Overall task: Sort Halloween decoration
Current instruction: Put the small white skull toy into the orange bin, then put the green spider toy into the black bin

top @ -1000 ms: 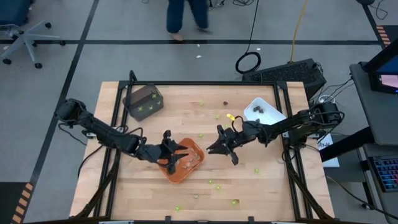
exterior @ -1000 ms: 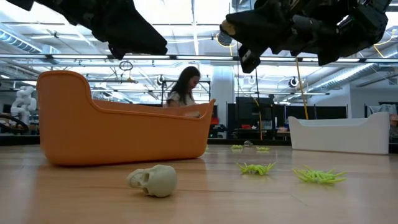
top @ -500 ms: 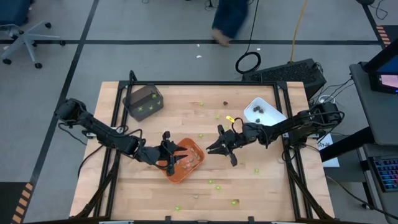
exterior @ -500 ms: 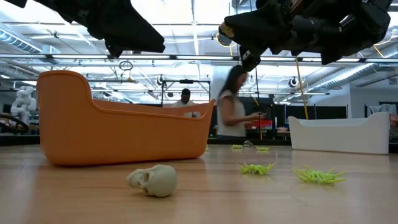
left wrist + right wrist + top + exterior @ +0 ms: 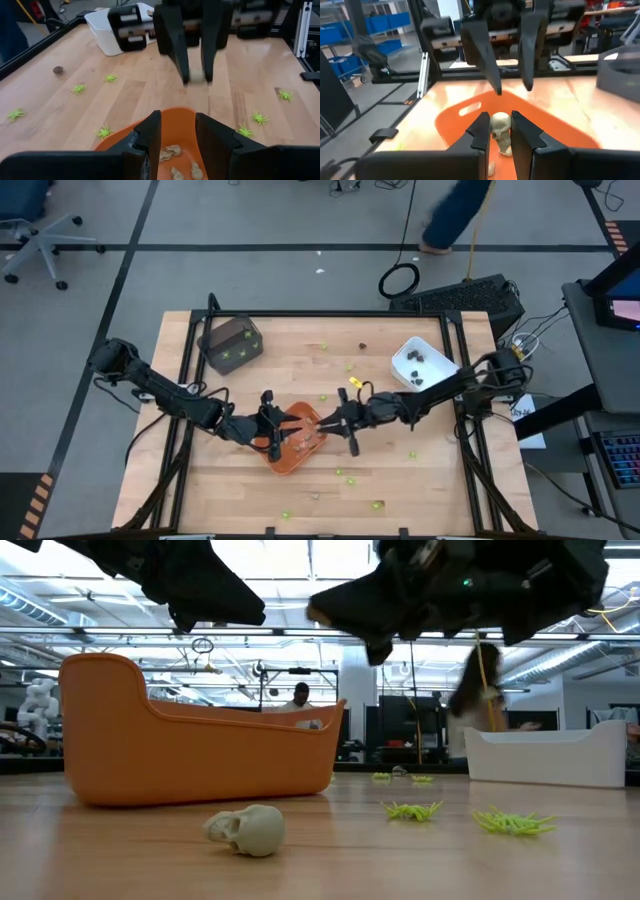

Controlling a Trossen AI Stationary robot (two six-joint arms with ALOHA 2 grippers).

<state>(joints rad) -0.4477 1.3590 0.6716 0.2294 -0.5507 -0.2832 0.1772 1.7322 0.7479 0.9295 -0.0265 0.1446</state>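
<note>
An orange tray (image 5: 300, 448) at mid-table holds a few tan-grey skull pieces (image 5: 172, 150). My left gripper (image 5: 283, 430) hovers open over the tray's left part, with nothing between its fingers (image 5: 150, 135). My right gripper (image 5: 331, 423) is at the tray's right rim, shut on a tan-grey skull (image 5: 501, 125). Lime-green spiders (image 5: 338, 472) lie scattered on the wood. Another skull (image 5: 248, 830) lies on its side near the front edge. My right gripper pinches the tan-grey skull's upper part (image 5: 500, 121) between its two fingers. The fingers lie about level and come from the table's right side. The skull is lifted clear above the orange tray's right end, and its lower part (image 5: 507, 145) hangs below the fingers.
A dark grey tray (image 5: 232, 343) with green pieces stands at the far left. A white tray (image 5: 420, 362) with dark brown pieces stands at the far right. One brown piece (image 5: 362, 346) lies loose near the far edge. A person (image 5: 455, 215) walks beyond the table.
My right gripper has gone toward the table's left edge with the skull, sinking a little and rolling slightly, and now reaches the orange tray's right rim. Behind the table the person has walked to the right.
</note>
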